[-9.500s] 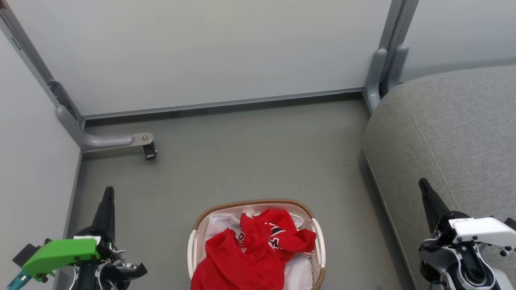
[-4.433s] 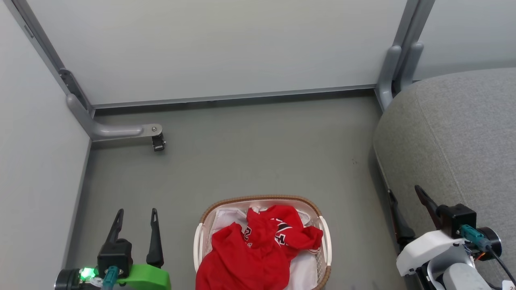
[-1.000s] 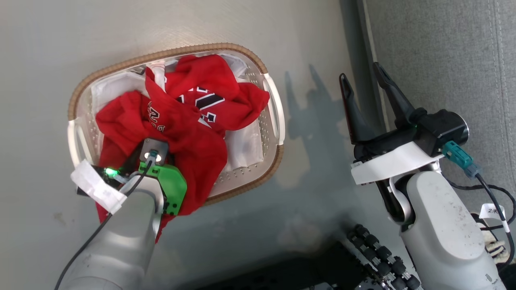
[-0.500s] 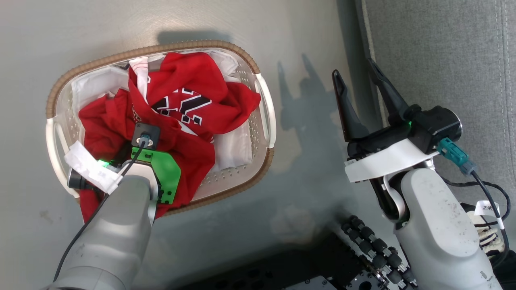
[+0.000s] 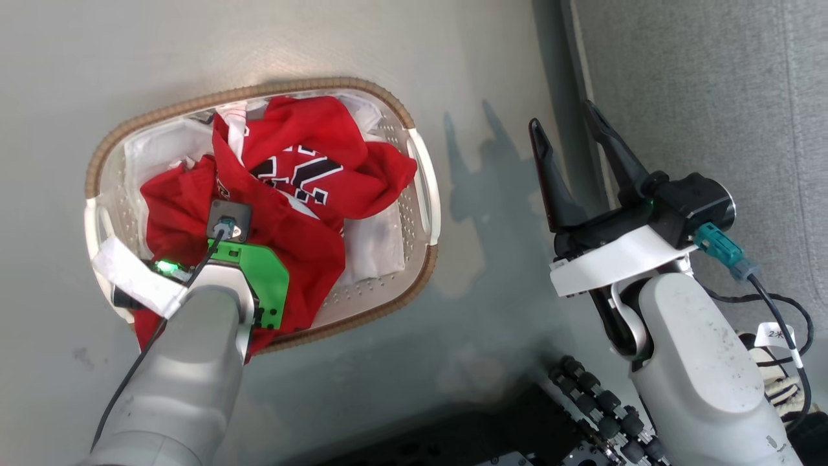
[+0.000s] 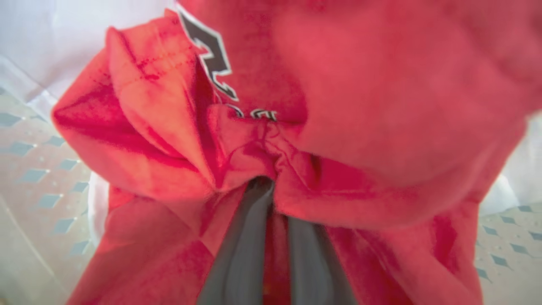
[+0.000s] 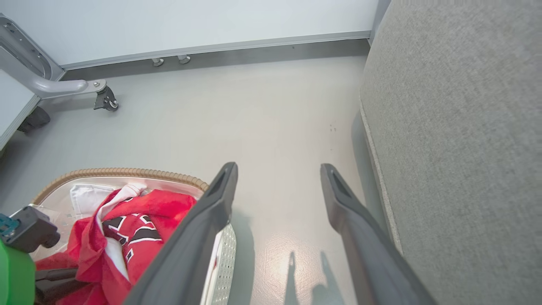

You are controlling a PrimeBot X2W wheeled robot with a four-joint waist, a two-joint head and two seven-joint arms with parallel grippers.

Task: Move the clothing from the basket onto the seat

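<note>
While pinching a fold of the soft red jersey clothing [image 6: 360, 106] inside the oval white perforated basket [image 5: 259, 90] with the left gripper [image 6: 270, 183] closed, seems at the grasping step, next needing a lift toward the large grey fabric seat [image 5: 698, 97], with the right gripper [image 5: 561, 116] open and empty.

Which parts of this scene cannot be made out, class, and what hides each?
- Left wrist view: fingertips of the left gripper, buried in bunched clothing; the close fabric is blurred.
- Head view: bottom of the basket, covered by clothing and a white liner.
- Head and right wrist views: extent of the seat, cut off by picture edges.
- Every view: the garment count, lost in folds.
</note>
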